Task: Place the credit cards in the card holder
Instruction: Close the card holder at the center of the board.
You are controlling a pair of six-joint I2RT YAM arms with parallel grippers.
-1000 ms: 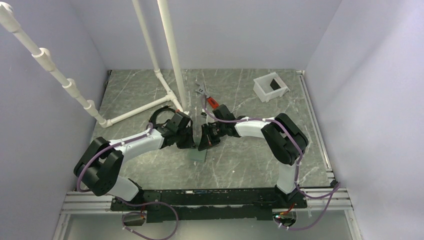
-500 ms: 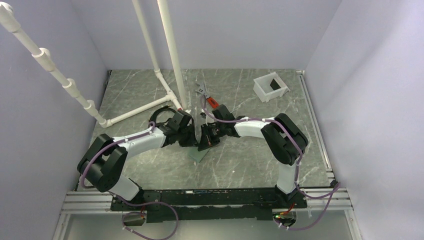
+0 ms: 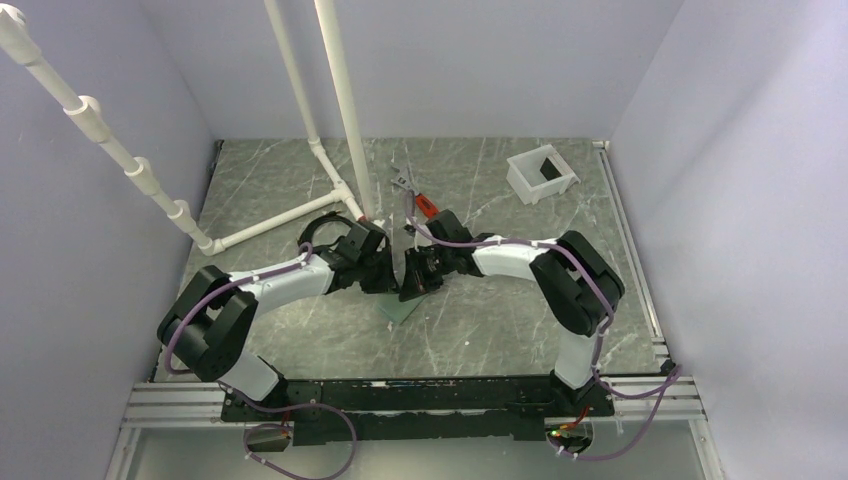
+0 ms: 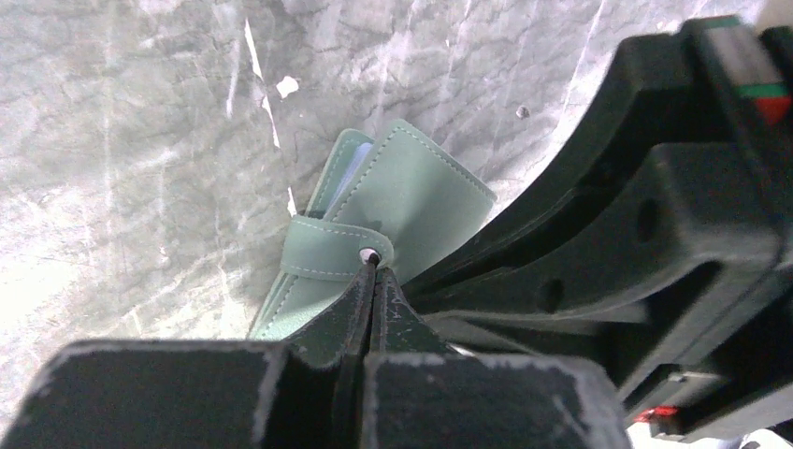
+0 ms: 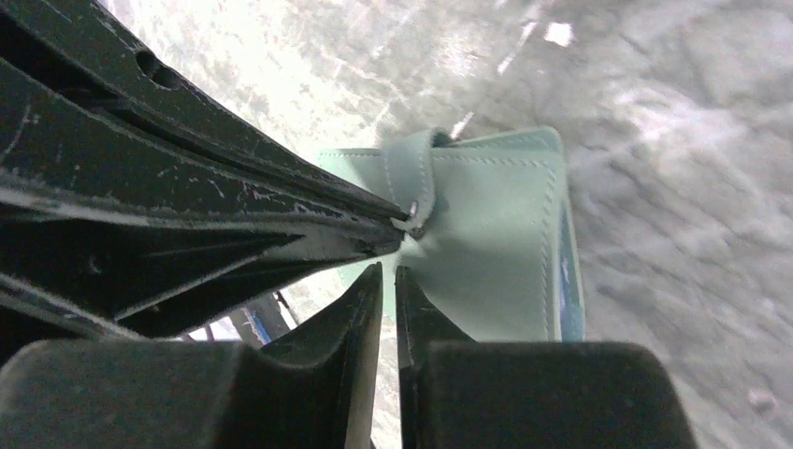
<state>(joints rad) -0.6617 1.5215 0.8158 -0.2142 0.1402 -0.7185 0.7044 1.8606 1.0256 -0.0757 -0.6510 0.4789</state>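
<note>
The grey-green card holder (image 3: 398, 309) lies folded on the marble table, its strap (image 4: 329, 258) wrapped over the front. A light blue credit card's edge (image 5: 569, 281) shows inside the fold. My left gripper (image 4: 374, 268) is shut, its tips pressed together and touching the strap's snap (image 4: 369, 253). My right gripper (image 5: 390, 273) sits just opposite, over the holder beside the snap. Its jaws stand a narrow gap apart and light shows through the gap. Both grippers meet over the holder in the top view, left gripper (image 3: 388, 277) and right gripper (image 3: 408, 283).
A white square tub (image 3: 541, 172) stands at the back right. A white pipe frame (image 3: 335, 185) rises at the back left. A red-handled tool (image 3: 424, 207) lies just behind the right arm.
My left gripper has shifted a little right, onto the holder's strap. The right gripper has stayed about in place and its jaws have parted slightly. The holder has turned a little.
</note>
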